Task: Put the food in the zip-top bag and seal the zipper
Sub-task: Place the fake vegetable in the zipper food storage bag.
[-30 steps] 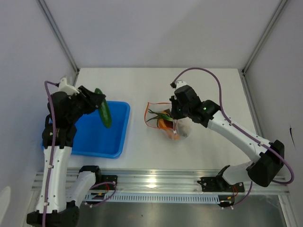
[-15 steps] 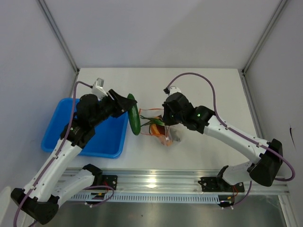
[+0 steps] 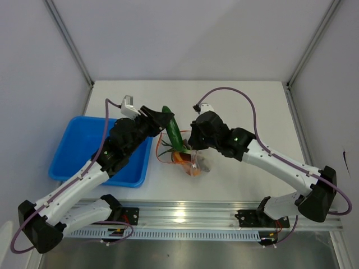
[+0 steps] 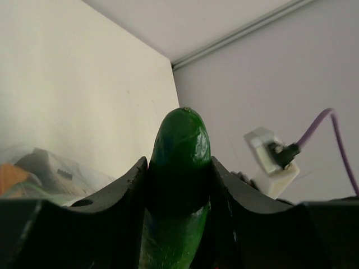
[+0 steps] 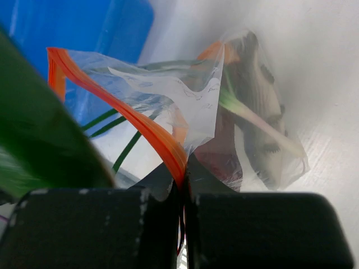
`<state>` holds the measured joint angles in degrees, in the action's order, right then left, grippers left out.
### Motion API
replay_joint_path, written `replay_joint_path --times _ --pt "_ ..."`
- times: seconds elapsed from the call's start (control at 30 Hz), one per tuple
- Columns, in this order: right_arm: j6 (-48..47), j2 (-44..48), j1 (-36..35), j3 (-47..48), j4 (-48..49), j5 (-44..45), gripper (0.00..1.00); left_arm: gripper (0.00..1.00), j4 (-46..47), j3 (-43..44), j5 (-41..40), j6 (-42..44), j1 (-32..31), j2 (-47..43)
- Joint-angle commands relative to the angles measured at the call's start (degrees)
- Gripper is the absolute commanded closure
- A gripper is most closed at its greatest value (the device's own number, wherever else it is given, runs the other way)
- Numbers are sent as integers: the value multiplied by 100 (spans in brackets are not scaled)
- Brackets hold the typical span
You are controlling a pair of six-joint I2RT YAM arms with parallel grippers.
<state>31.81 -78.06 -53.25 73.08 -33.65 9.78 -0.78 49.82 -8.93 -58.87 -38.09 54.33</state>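
Observation:
My left gripper (image 3: 164,119) (image 4: 179,168) is shut on a thick glossy dark-green toy vegetable (image 3: 173,132) (image 4: 178,162) and holds it tilted just over the mouth of the zip-top bag (image 3: 192,162). My right gripper (image 3: 193,144) (image 5: 182,182) is shut on the bag's red-orange zipper (image 5: 143,129) and holds the mouth up and open. Inside the clear bag (image 5: 252,129) I see thin green stalks (image 5: 120,154), a dark-red meat piece (image 5: 227,162) and something orange (image 3: 180,158). The green vegetable is a blur at the left of the right wrist view (image 5: 39,134).
A blue plastic tray (image 3: 78,151) (image 5: 84,22) sits on the white table to the left of the bag, under my left arm. Grey walls and metal posts enclose the table at the back and sides. A metal rail runs along the near edge.
My left arm has swung right from over the blue tray to the bag's mouth, carrying the green vegetable. My right gripper has shifted the bag a little to the left.

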Motion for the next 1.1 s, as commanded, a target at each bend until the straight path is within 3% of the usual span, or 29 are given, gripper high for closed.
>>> replay_joint_path --times 0.0,0.3,0.5,0.6,0.7,0.77,0.83,0.87,0.93,1.07 --pt "430 327 78 189 552 -283 100 99 973 -280 -495 183 -287 -1" --pt "1020 450 499 172 930 -1047 100 100 1079 -447 -768 824 -621 34" --pt "1099 634 711 93 1053 -1189 100 99 1554 -1123 -303 1053 -656 -238" --pt "1134 757 781 5 1080 -1198 100 93 1581 -1370 -180 1080 -656 -256" --pt "1169 784 852 -109 1132 -1259 100 70 1694 -1493 153 1149 -656 -168" --pt "1178 775 861 -145 1141 -1294 100 61 1835 -1502 295 1202 -674 -80" --pt "1196 731 861 -154 1185 -1364 100 43 1844 -1414 462 1351 -691 -36" --pt "1204 722 861 -145 1185 -1391 100 21 1792 -1379 480 1509 -700 -45" --pt "1169 696 869 -119 1176 -1444 100 1 1695 -1265 506 1676 -709 -211" --pt "1011 678 904 -109 1054 -1584 100 1 923 -713 296 2325 -709 -607"
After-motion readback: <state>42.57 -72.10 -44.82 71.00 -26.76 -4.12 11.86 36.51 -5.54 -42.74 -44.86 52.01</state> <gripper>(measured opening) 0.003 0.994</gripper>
